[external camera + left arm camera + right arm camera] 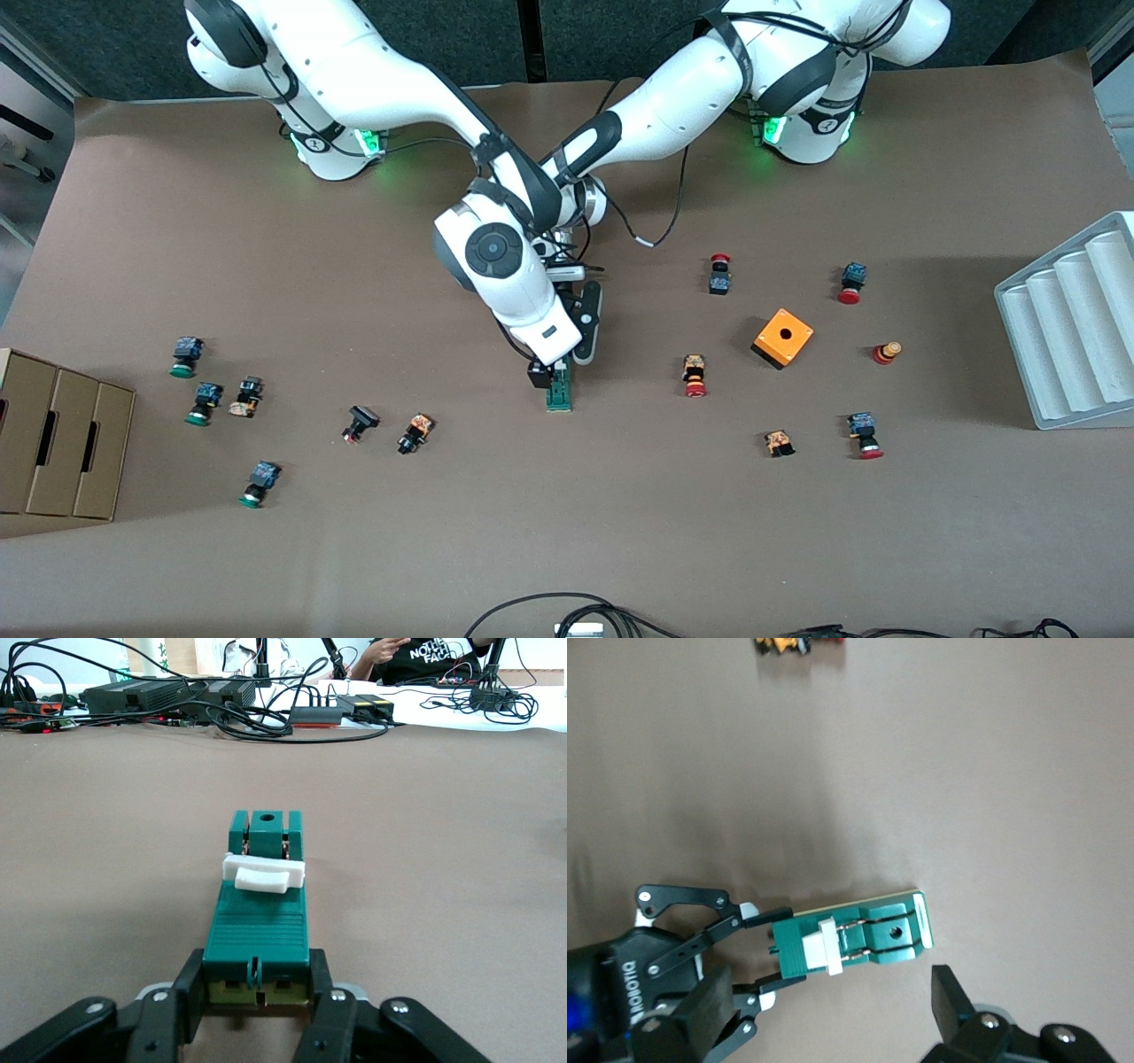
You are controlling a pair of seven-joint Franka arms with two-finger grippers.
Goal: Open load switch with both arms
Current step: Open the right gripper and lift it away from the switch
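Load switch [559, 391] lies flat on the brown worktop [567, 532] about mid-length, nearer the front camera than both arm bases; dark green block, white lever [263, 874] across its top, a round hole in the end that points away from the left claw.

Left claw [257, 992] is down at worktop level, closed on the load switch; its two black fingers [188, 997] press the sides of the near end; right wrist view shows the same grip [775, 948], fingers either side of the block's end.

Right claw [539, 372] hangs over the load switch, jaws spread wide and gripping nothing; both black fingers show in the right wrist view, one just beside the block's holed end and apart from it.

Both arms cross above the middle of the worktop, right arm [496, 257] on top in the front view.

Orange cube with a hole [783, 338] sits toward the left arm's end; small push buttons scattered at both ends; grey ribbed tray [1072, 328] at the left arm's edge; cardboard box [58, 439] at the right arm's edge.
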